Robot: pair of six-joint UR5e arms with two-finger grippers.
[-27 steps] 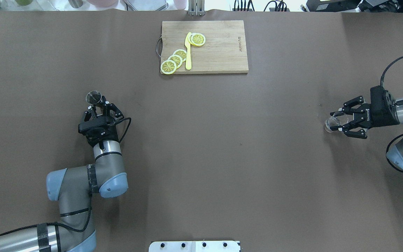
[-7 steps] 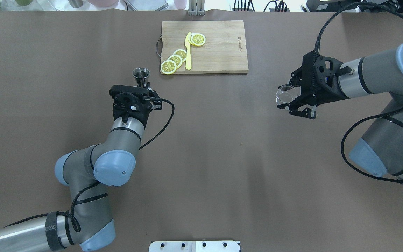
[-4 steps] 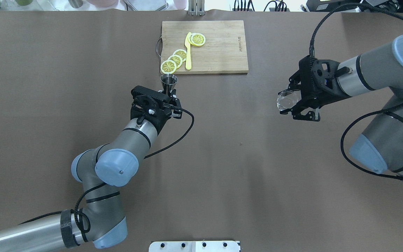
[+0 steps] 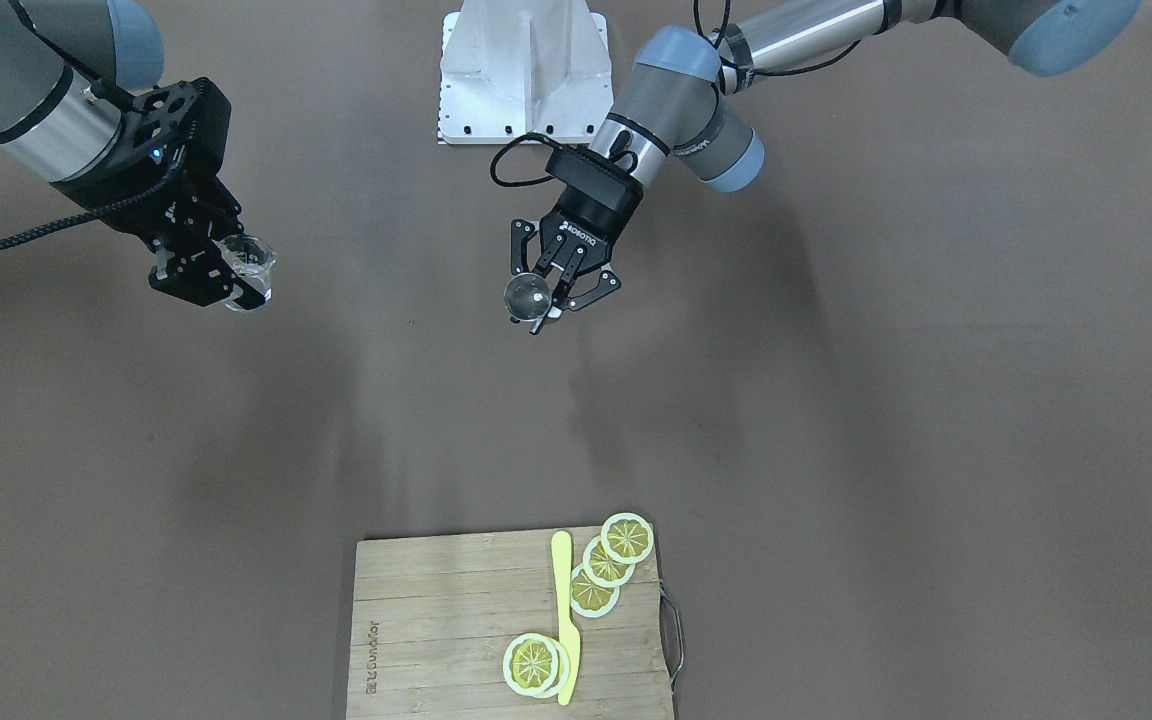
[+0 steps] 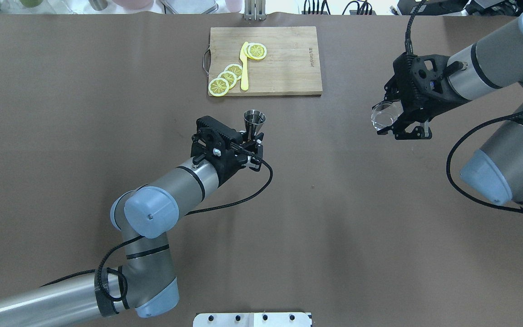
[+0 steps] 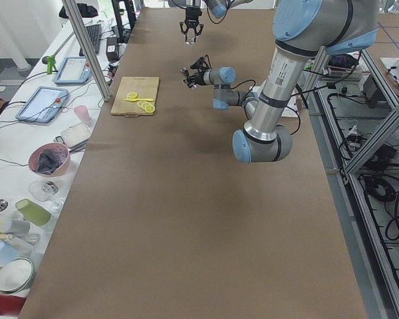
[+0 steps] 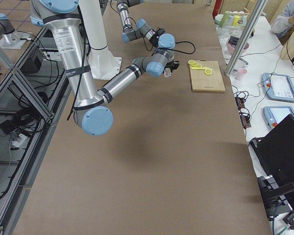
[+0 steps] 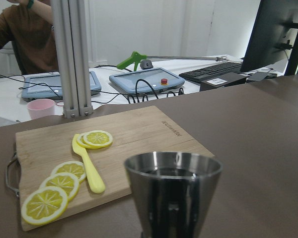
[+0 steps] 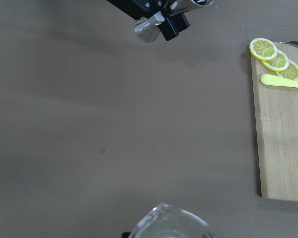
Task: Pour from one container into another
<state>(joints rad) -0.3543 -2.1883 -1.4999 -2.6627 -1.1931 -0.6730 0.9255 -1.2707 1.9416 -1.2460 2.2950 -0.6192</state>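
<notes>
My left gripper (image 5: 251, 136) is shut on the waist of the steel jigger (image 5: 254, 122), which it holds upright above the table's middle, just in front of the cutting board. The left wrist view shows the jigger's upper cone (image 8: 173, 193) close up, dark inside. My right gripper (image 5: 392, 120) is shut on the small clear glass (image 5: 383, 115) and holds it off the table at the right, mouth up. In the front-facing view the jigger (image 4: 526, 296) and the glass (image 4: 248, 262) hang well apart. In the right wrist view the glass rim (image 9: 171, 229) fills the bottom edge.
A wooden cutting board (image 5: 284, 63) lies at the back centre with several lemon slices (image 5: 227, 78) and a yellow knife (image 5: 244, 68) on it. The robot's white base plate (image 5: 252, 319) sits at the near edge. Screens and clutter stand beyond the table's far edge.
My left arm has carried the jigger from the left side rightward to the table's middle. The right arm lifted the glass off the table, brought it inward, then shifted slightly back and right.
</notes>
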